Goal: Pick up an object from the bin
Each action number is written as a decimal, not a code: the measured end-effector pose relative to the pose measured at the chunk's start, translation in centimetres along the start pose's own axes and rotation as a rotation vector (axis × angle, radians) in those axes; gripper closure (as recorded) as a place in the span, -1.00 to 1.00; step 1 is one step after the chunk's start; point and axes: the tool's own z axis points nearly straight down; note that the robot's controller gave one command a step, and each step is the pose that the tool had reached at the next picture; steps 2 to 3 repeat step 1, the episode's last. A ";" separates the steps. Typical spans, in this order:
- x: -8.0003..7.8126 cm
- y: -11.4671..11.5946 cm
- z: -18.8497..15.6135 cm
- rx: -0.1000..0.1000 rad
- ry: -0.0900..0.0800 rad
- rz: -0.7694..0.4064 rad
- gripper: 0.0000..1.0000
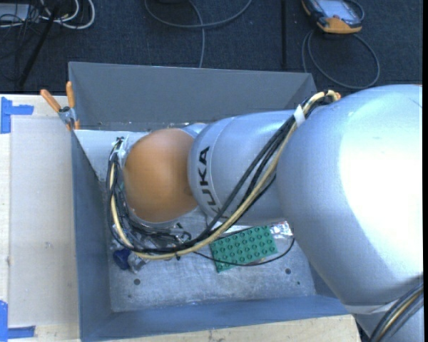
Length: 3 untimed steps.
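Where the arm (271,169) reaches in from the right, its orange wrist cover (157,173) sits low over the bin's (93,276) left side. State of the pincer (132,248) beneath it cannot be told. A small blue item (121,258) lies just beside it, near-left. A green studded plate (244,248) lies to the right, partly under the arm.

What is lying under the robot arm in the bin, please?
A green studded plate lies flat on the bin floor, its upper edge going under the arm. A small blue piece shows below the orange cover. Whatever lies beneath that cover is hidden.
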 end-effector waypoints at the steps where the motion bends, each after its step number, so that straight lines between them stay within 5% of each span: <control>1: 0.4 0.4 -18.5 0.002 -0.006 0.003 1.00; 3: 0.4 0.4 -18.5 0.002 -0.006 0.003 1.00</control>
